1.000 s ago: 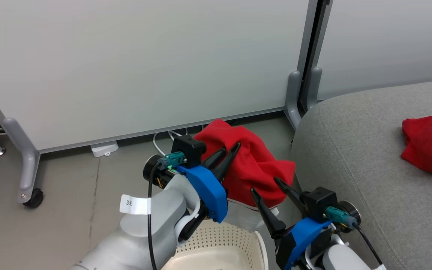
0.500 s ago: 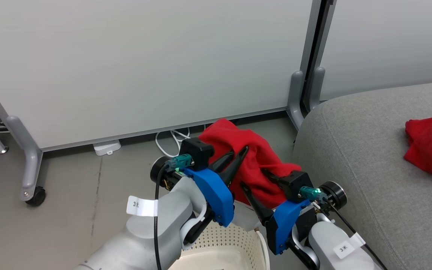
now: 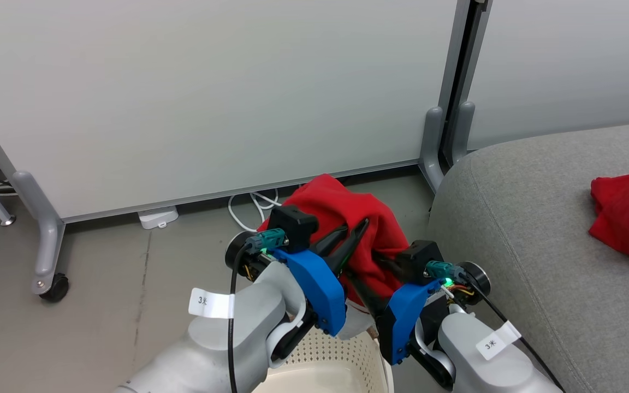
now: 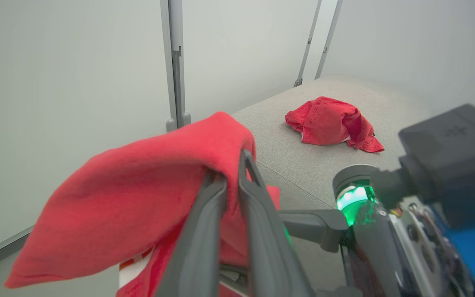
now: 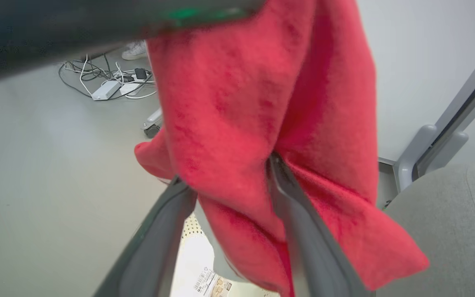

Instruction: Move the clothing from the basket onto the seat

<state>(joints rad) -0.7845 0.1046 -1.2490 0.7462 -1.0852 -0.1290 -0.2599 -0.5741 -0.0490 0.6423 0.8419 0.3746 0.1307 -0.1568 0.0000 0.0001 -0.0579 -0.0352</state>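
Our left gripper [image 3: 354, 227] pinches a red garment [image 3: 342, 202], held up above the basket [image 3: 342, 357], just left of the seat [image 3: 516, 229] | our right gripper [image 5: 225, 170] stands wide astride that cloth lower down, not clamped | we see the other red garment [image 3: 628, 213] lying crumpled on the seat, far right.

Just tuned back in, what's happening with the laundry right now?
The left claw is shut on a red garment, holding it up above the basket beside the seat. The right claw is open, set around the garment's hanging part. A second red garment already lies on the seat.
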